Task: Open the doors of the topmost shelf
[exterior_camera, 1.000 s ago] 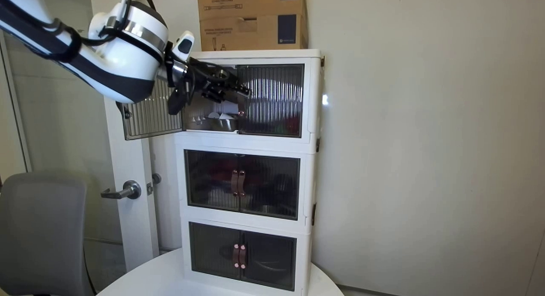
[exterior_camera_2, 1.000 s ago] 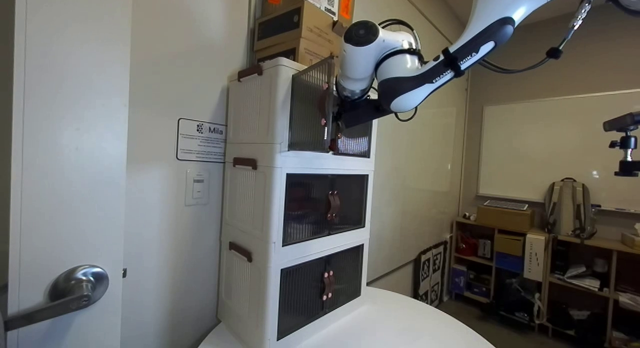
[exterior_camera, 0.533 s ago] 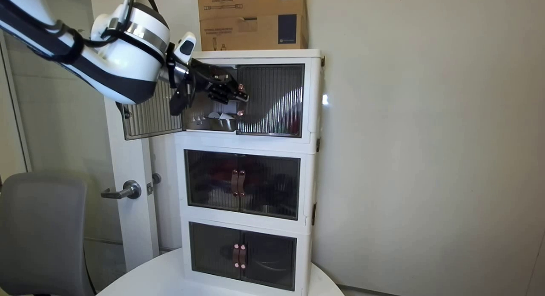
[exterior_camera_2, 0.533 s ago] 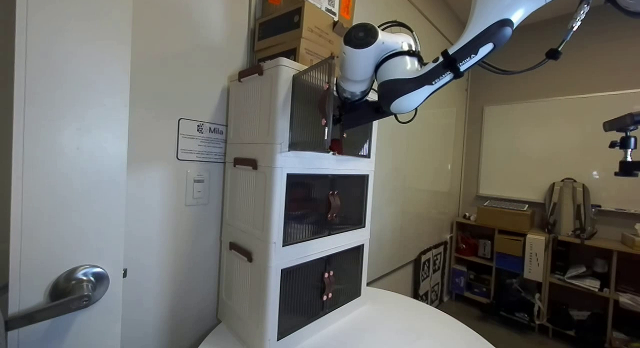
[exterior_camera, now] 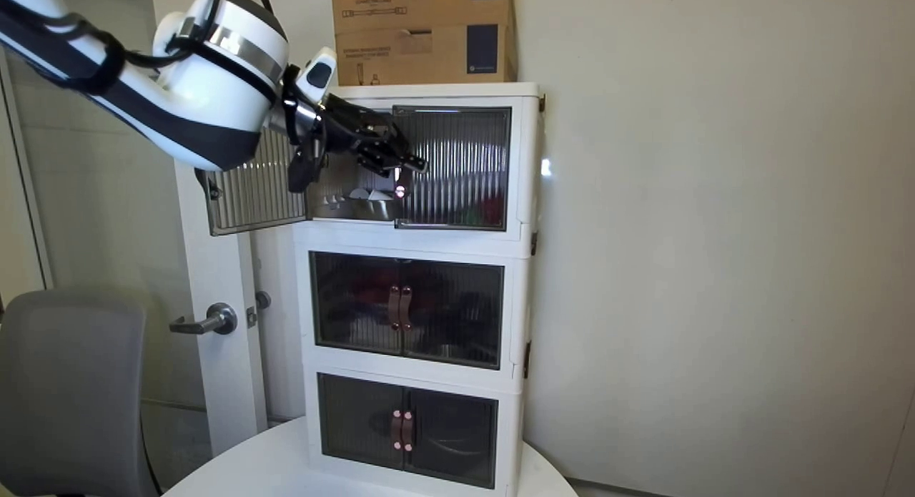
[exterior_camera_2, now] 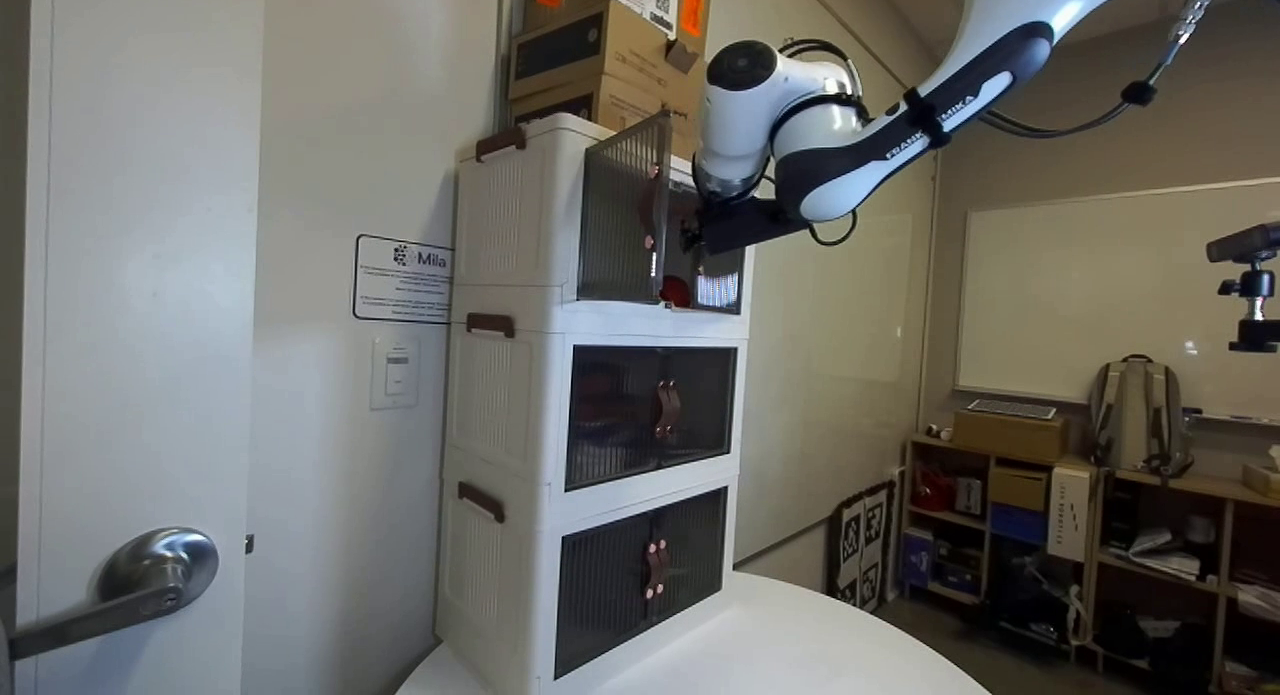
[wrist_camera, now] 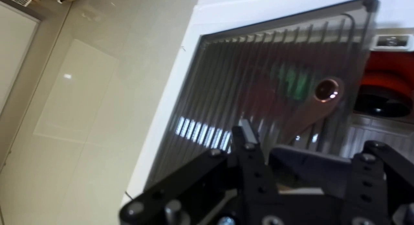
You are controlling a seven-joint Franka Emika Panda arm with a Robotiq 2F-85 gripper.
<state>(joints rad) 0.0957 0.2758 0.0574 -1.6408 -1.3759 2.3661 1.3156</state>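
Note:
The topmost shelf [exterior_camera: 525,161] crowns the white three-tier cabinet. Of its doors, the smoky ribbed left-hand door [exterior_camera: 250,197] is swung wide outward. Its right-hand mate [exterior_camera: 457,168] stands slightly ajar, a gap showing at its free edge. On that door a coppery handle [wrist_camera: 310,113] runs from a round peg down behind the fingers in the wrist view. My gripper [wrist_camera: 263,147] is shut on this handle's strap; the exact contact is hidden. In both exterior views the gripper [exterior_camera: 410,166] reaches in front of the compartment, beside the open door [exterior_camera_2: 620,215].
Inside the compartment sit a metal bowl [exterior_camera: 372,207] and a red object [exterior_camera_2: 676,291]. Cardboard boxes [exterior_camera: 422,46] rest on the cabinet. Two lower tiers [exterior_camera: 407,304] keep their doors closed. A round white table [exterior_camera: 243,461] carries the stack. A wall [exterior_camera: 679,232] stands beside the hinge side.
My fingers have closed on the handle. The arm has drawn back from the cabinet, and the right-hand door's free edge has come out a little with it.

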